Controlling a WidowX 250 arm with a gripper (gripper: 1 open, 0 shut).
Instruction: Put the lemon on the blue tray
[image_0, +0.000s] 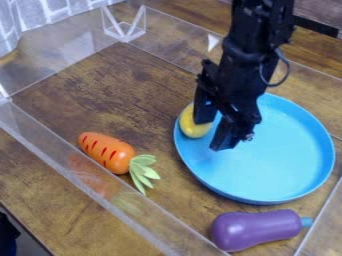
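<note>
Lemon (195, 124) w/ claw (214, 128) at blue tray (281, 160) rim.

My table (94, 95) is brown wood grain, walled in by clear plastic panels (67, 45). On it lies the blue tray (287, 150), to the right. The orange carrot (110, 153) with green leaves lies to the tray's left, near the front wall. The purple eggplant (254, 229) rests at the front, just beside the tray's rim.
</note>
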